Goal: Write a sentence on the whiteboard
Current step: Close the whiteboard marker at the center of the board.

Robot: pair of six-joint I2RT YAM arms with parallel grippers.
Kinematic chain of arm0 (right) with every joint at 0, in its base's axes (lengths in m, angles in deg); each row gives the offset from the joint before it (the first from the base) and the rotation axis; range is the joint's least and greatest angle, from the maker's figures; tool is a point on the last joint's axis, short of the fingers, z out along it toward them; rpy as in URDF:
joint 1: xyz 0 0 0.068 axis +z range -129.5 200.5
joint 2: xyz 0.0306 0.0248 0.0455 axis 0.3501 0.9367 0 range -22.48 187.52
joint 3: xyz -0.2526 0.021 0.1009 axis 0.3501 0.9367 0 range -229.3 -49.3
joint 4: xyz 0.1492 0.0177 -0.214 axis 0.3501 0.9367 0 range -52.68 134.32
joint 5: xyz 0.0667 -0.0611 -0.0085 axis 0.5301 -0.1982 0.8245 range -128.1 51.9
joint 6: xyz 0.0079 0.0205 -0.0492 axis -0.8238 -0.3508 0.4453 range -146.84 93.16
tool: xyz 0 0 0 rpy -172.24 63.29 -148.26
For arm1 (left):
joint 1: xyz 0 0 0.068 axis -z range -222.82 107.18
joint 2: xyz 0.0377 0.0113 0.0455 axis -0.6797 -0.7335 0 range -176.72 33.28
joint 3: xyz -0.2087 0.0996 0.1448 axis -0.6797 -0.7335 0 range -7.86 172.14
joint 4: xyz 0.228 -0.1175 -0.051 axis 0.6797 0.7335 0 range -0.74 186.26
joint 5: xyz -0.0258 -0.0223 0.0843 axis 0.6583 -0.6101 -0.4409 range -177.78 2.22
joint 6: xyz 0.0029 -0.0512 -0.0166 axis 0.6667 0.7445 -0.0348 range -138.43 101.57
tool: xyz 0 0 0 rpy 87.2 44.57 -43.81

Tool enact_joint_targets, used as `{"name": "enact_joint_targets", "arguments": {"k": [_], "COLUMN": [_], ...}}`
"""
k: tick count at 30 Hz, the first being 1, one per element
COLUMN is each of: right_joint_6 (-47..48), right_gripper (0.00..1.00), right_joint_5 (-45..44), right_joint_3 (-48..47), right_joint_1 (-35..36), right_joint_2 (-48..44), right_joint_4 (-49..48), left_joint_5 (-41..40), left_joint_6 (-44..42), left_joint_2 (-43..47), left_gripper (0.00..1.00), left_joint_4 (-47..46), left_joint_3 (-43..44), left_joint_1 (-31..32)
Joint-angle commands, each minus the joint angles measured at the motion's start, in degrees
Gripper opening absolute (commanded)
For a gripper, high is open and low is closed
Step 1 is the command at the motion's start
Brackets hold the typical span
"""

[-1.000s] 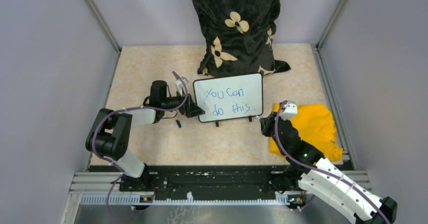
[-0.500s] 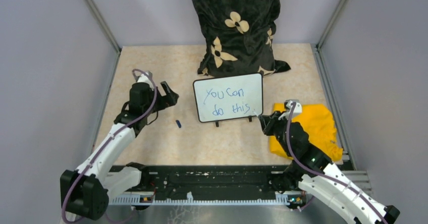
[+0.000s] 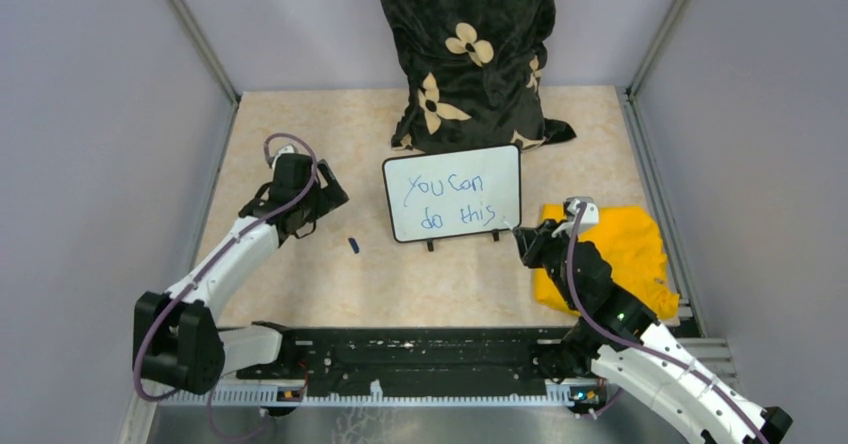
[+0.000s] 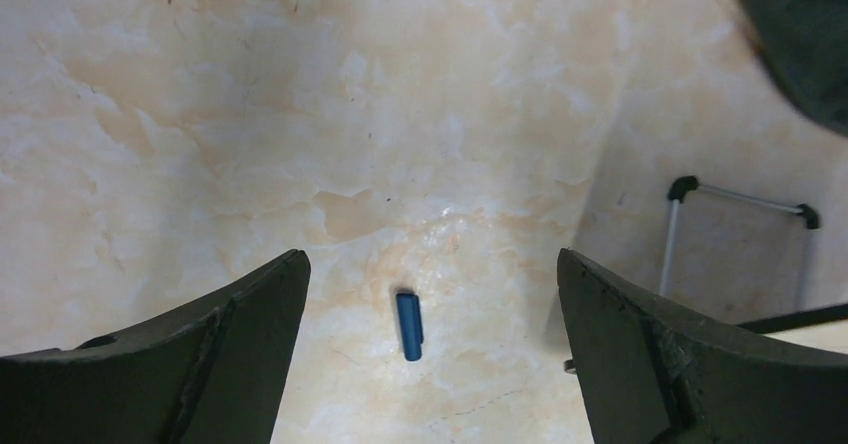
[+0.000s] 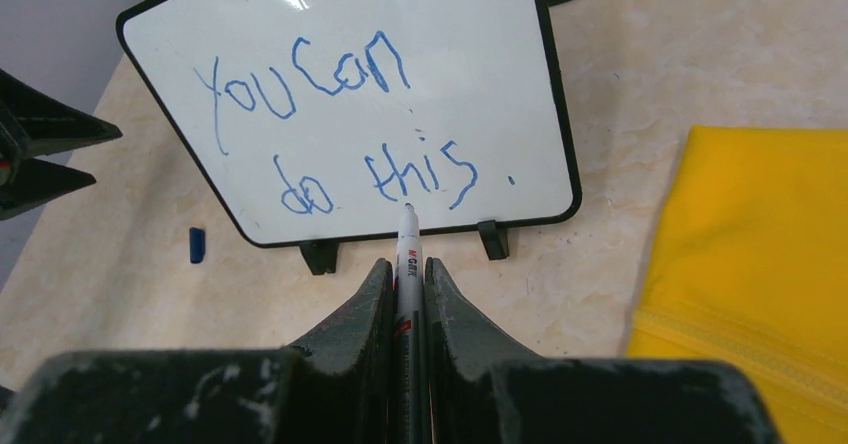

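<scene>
A second ago the left hand (image 3: pixel 325 192) is at the whiteboard's (image 3: pixel 452 193) left edge. Now it has pulled away to the board's 9 o'clock, well apart, its fingers spread wide with nothing between them. The right hand (image 3: pixel 522 239) has barely shifted and sits off the board's 4 o'clock corner, clamped on the marker (image 5: pixel 408 254). The marker's tip points at the bottom frame, and I cannot tell whether it touches.

With the bracing hand gone, the writing looks finished. What probably remains is capping the marker, since its blue cap (image 3: pixel 353 245) lies on the tabletop (image 3: pixel 300 124) at the board's 8 o'clock.

The board stands on its two black feet mid-tabletop, with the black floral cushion (image 3: pixel 470 54) at its 12 o'clock and the yellow cloth (image 3: pixel 620 249) at its 4 o'clock. The sentence (image 5: pixel 340 134) reads "You can do this." in blue, on two lines, legible and unsmudged.
</scene>
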Motion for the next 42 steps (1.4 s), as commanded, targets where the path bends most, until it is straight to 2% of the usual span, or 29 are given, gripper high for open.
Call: {"name": "enact_joint_targets", "arguments": {"k": [1,5,7,15,21,25,33,42], "right_joint_6": [1.00,0.80,0.71,0.71,0.96,1.10,1.30,1.28], "right_gripper": [0.00,0.00,0.00,0.00,0.00,0.00,0.00,0.00], "right_joint_5": [-2.25,-2.49,-2.60,-2.52,-2.03,-1.97,-1.80,-1.89], "right_joint_3": [-2.11,-1.80,-1.62,-1.09,-0.64,-0.56,-0.43,-0.46], "right_joint_1": [-0.65,-0.62,-0.61,-0.60,-0.56,-0.62,-0.61,-0.58], "right_joint_2": [0.15,0.06,-0.13,-1.30,0.04,0.91,1.23,0.86], "right_joint_4": [-2.09,-1.49,-1.08,-0.36,-2.00,-2.35,-3.10,-2.92], "left_joint_5": [-0.17,0.94,2.56,7.80,8.99,10.48,6.80,0.02], "left_joint_6": [-3.66,-3.83,-4.21,-5.47,-5.04,-4.16,-1.49,5.80], "left_joint_2": [-5.93,-13.25,-15.49,-12.00,-16.24,-18.28,-19.46,-22.86], "left_gripper": [0.99,0.99,0.99,0.99,0.98,0.93,0.81,0.76], "left_joint_4": [4.24,10.93,11.21,1.72,3.88,4.09,6.60,13.61], "left_joint_3": [4.07,12.25,12.99,2.79,4.71,4.94,5.38,8.63], "left_joint_1": [-0.37,-0.37,-0.37,-0.41,-0.32,-0.24,2.78,7.45]}}
